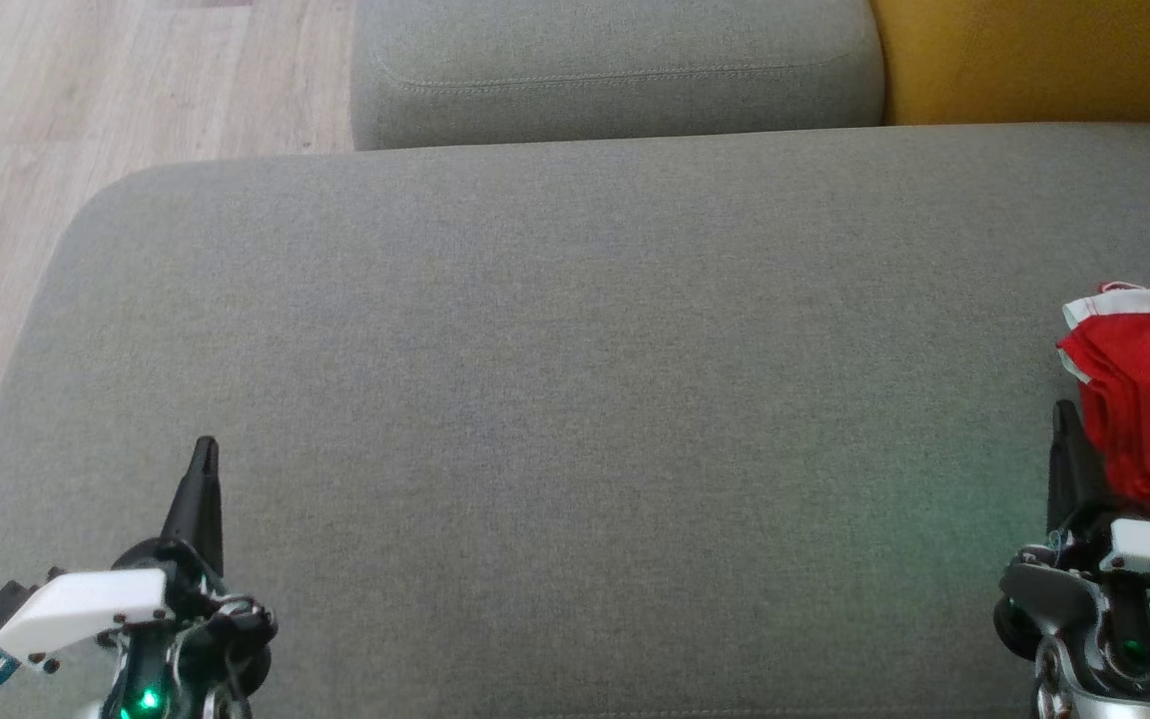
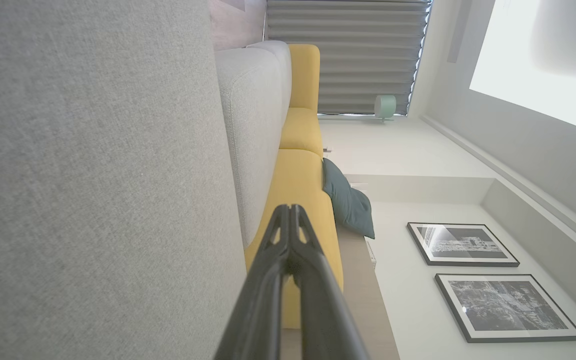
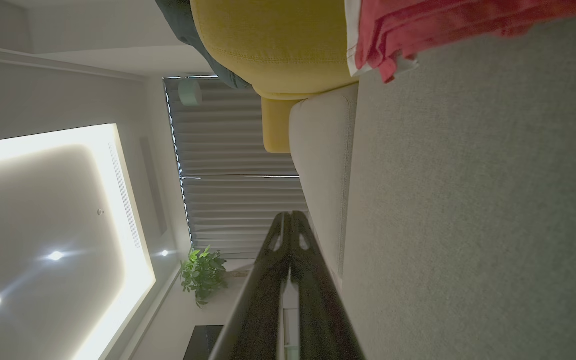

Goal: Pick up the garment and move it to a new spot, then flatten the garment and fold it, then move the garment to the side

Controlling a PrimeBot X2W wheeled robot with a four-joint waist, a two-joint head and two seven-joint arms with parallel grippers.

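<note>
The left tool (image 1: 204,451) was clenched and empty, over the grey fabric sofa cushion (image 1: 575,399). The right tool (image 1: 1064,417) was clenched and empty too, just beside the red fabric garment with a white edge (image 1: 1149,399), which lay at the cushion's right side.

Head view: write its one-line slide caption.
Red garment on the grey seat beside the shut right claw; left claw also shut.
</note>
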